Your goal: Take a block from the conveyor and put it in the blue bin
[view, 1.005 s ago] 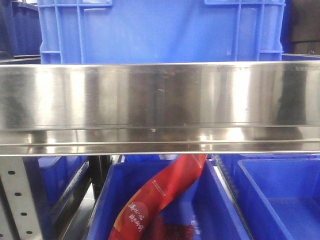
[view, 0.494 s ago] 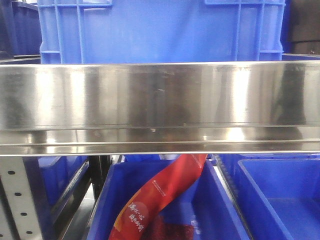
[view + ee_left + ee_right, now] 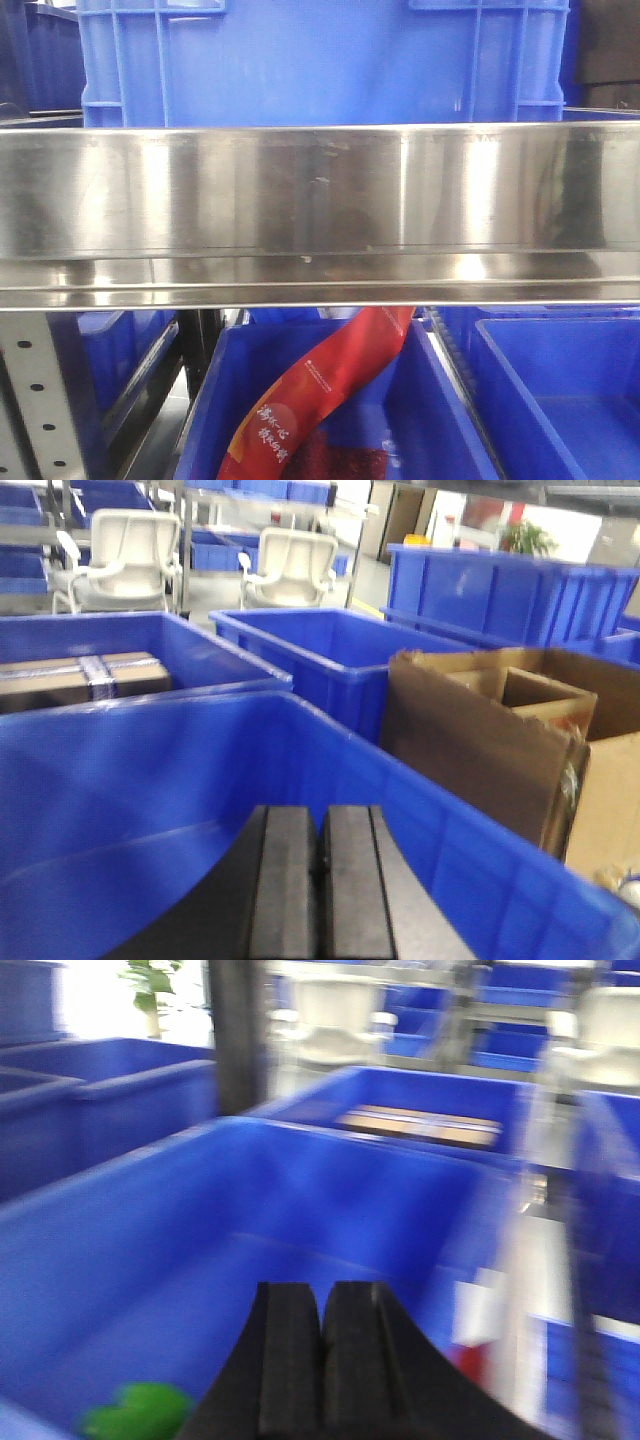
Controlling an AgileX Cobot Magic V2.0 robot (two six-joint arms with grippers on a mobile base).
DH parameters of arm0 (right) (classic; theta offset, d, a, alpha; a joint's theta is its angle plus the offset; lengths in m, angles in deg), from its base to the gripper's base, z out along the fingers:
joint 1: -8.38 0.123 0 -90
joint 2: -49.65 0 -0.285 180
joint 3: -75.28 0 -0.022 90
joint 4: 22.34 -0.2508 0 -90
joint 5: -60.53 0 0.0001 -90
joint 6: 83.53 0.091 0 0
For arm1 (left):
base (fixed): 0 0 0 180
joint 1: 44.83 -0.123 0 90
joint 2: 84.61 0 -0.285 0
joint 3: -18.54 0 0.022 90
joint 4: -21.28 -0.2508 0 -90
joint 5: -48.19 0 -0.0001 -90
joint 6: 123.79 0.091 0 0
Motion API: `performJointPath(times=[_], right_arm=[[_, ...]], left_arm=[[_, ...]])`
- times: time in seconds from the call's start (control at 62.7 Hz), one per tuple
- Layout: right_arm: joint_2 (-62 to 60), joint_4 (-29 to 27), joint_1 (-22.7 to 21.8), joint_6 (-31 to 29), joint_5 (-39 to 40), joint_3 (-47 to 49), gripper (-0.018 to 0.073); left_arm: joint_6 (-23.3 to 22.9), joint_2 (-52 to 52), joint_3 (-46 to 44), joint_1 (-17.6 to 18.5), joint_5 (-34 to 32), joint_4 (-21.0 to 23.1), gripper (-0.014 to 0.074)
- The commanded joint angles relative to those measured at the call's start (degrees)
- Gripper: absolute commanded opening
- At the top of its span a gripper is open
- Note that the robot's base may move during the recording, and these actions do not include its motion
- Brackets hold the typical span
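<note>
A: any readable text on my feeds?
B: only one item. Front view, red packet (image 3: pixel 320 395) lying in the lower blue bin (image 3: pixel 200 420) has white Chinese characters down its lower end plus a small white line higher up. Too small, I can't read either. Wrist views: nothing legible.

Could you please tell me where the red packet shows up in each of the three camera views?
Exterior front-facing: the red packet lies slanted at bottom centre, inside a blue bin below the steel rail.
Left wrist: not in it.
Right wrist: a blurred red patch at lower right may be it, but I cannot tell.
Shared landmark: blue bins, which also fill the left wrist and right wrist views.
</note>
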Motion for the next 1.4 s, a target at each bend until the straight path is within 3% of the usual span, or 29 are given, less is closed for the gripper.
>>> performJointPath(times=[0.0,0.096,0.239,0.462,0.718,1.021,1.387], right_arm=[[-3.3,1.2,-4.5,-0.3,-0.1,-1.8,-0.0167],[-7.1,0.7,-10.5,-0.3,0.6,-5.8,-0.0167],[-12.8,-0.1,-15.0,-0.3,1.9,-13.9,-0.0167],[-23.0,-3.1,-15.2,-0.3,8.3,-30.8,-0.0167],[-37.6,-3.1,-15.2,-0.3,12.7,-45.4,-0.0167],[-48.2,-3.1,-15.2,-0.3,12.0,-46.5,-0.0167],[-48.9,-3.1,-15.2,-0.3,12.1,-46.5,-0.0167]], left_arm=[[0.2,-4.3,2.9,-1.9,1.2,-0.6,-0.0111],[0.5,-9.1,8.9,-4.7,1.1,-0.6,-0.0111],[0.5,-16.7,20.6,-8.3,-0.3,-0.6,-0.0111],[0.5,-30.6,41.4,-12.4,-9.8,2.0,-0.0111],[0.5,-47.6,55.9,-15.0,-11.9,2.9,-0.0111],[0.5,-60.3,58.0,-15.0,-11.9,2.6,-0.0111],[0.5,-63.2,58.0,-15.0,-11.9,2.6,-0.0111]])
